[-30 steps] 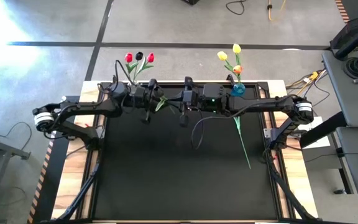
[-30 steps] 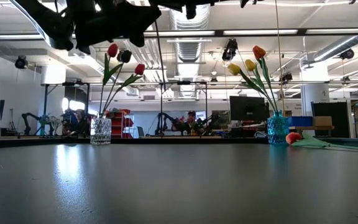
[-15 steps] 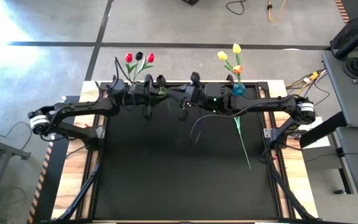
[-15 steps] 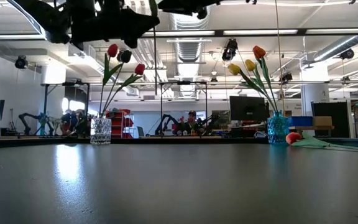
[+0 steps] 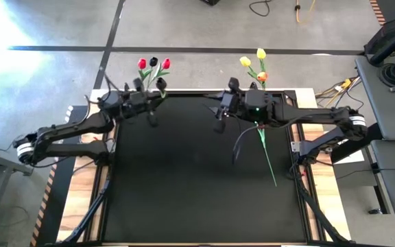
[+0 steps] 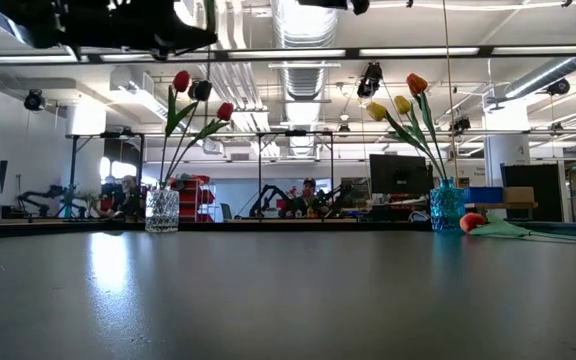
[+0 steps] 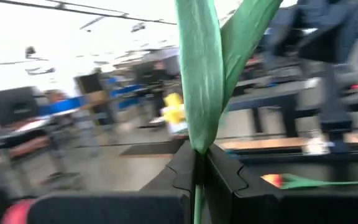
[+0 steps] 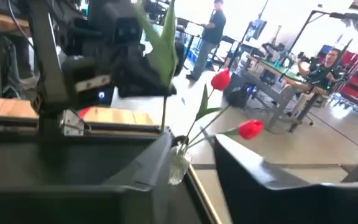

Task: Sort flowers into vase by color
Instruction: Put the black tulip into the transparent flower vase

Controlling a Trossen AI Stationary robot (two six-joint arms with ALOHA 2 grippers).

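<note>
**Left gripper pinching a stem by the clear vase**

I see the table (image 5: 204, 171) with one tulip (image 5: 266, 154) lying near its right edge. My left gripper (image 7: 197, 171) hovers beside the clear vase (image 6: 162, 210), fingers pressed onto a stem (image 7: 201, 93). My right gripper (image 5: 223, 110) hovers mid-table, fingers spread, near the blue vase (image 6: 446, 207).

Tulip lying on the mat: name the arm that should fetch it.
Right. Its fingers, open, hang near that tulip, beside the blue vase; the left fingers, across the table, are shut on another flower.
</note>
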